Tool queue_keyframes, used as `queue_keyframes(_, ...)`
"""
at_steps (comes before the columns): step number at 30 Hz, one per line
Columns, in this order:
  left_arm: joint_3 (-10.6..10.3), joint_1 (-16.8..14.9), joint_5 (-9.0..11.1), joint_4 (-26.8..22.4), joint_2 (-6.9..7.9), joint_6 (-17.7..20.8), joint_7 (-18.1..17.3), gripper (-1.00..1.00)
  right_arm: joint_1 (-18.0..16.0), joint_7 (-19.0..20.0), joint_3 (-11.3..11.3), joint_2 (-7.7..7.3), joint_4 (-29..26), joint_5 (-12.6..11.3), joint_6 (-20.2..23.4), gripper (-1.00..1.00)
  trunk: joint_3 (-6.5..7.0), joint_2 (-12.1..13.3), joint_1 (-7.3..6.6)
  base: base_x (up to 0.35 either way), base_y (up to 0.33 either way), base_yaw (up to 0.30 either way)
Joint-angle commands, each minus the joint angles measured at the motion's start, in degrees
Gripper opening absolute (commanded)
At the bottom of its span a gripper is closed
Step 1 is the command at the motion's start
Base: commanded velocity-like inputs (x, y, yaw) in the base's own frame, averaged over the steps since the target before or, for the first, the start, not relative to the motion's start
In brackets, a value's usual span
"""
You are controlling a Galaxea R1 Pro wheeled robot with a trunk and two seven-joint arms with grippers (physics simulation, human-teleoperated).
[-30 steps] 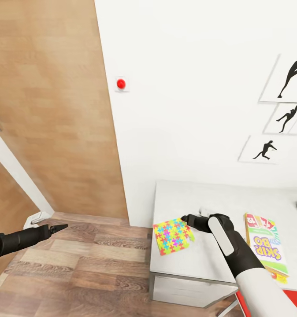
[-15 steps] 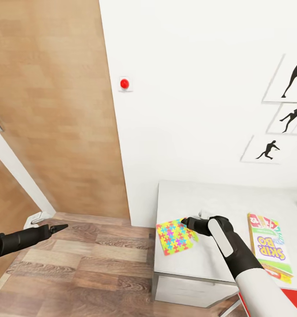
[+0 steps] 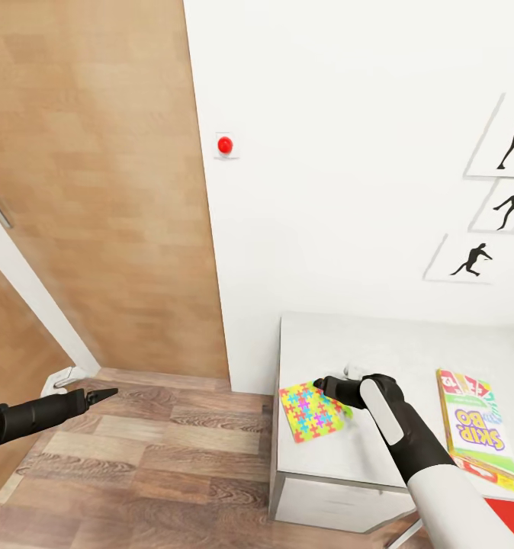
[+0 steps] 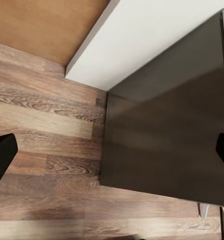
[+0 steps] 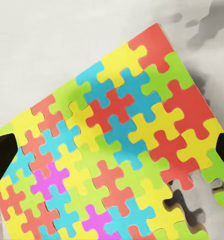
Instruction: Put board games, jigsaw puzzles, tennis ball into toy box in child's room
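1. jigsaw puzzle (image 3: pixel 312 411) lies flat at the table (image 3: pixel 409 351) corner.
2. right gripper (image 3: pixel 319 383) hangs spread at its edge — grasping nothing.
3. left gripper (image 3: pixel 104 394) empty over the wood floor.
4. i'd pinch the overhanging edge squarely — it's thin.

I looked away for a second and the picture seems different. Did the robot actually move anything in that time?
Mostly the camera swung left: wall, table and SKIP BO game box all slid right together. The jigsaw puzzle remains at the table's corner, with the right gripper hovering at its edge, fingers apart, holding nothing. The left gripper stays out over the wood floor. Nothing was picked up or dropped.
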Motion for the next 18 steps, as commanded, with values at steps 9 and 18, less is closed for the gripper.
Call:
queue_keyframes(9, 0.1, -0.1, -0.2, -0.1, 0.00, 0.3, -0.3, 1.00, 0.0, -0.6, 0.2, -0.09, -0.1, -0.6, 0.0, 1.00, -0.11, -0.1, 0.03, 0.002, 0.001, 0.000)
queue_keyframes(18, 0.1, -0.1, -0.2, -0.1, 0.00, 0.3, -0.3, 1.00, 0.0, -0.6, 0.2, -0.15, -0.1, -0.5, 0.0, 1.00, -0.11, -0.1, 0.03, 0.035, -0.062, 0.000)
